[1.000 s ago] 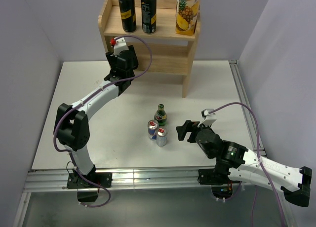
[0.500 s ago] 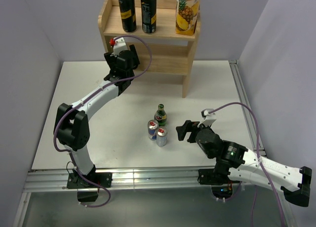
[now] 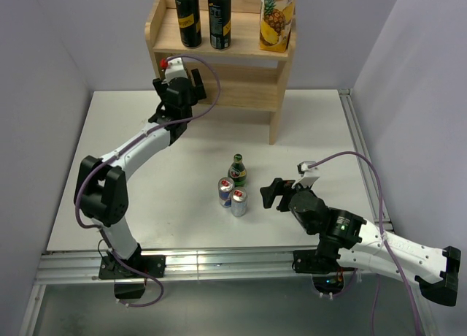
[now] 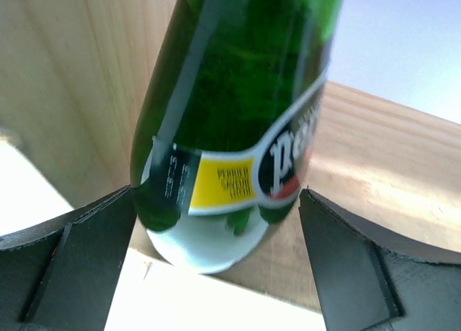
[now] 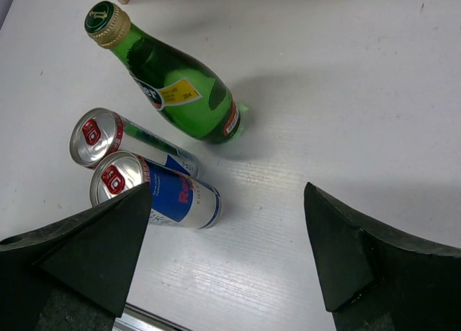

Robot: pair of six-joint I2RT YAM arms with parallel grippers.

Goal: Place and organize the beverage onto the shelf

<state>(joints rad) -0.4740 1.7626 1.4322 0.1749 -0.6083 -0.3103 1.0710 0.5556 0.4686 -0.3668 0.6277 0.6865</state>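
In the left wrist view a green glass bottle (image 4: 230,115) stands on the lower tier of the wooden shelf (image 4: 374,151). My left gripper (image 4: 216,194) is open, with one finger on each side of the bottle's base. From above, the left gripper (image 3: 187,84) reaches into the lower tier of the shelf (image 3: 248,88) and hides that bottle. Two black cans (image 3: 188,16) (image 3: 219,17) stand on the top tier. Another green bottle (image 3: 237,170) and two blue-and-silver cans (image 3: 225,192) (image 3: 238,202) stand mid-table. My right gripper (image 3: 271,193) hovers open just right of them, holding nothing.
A pineapple juice carton (image 3: 277,18) stands on the top tier's right end. The table bottle (image 5: 180,86) and both cans (image 5: 130,140) (image 5: 155,194) lie left of the right gripper (image 5: 227,194). Grey walls close in on both sides, and a metal rail (image 3: 219,263) runs along the near edge.
The left gripper's jaws have spread wide and let go of the green bottle on the lower tier. Its wrist shifted slightly left. The right arm has not moved.
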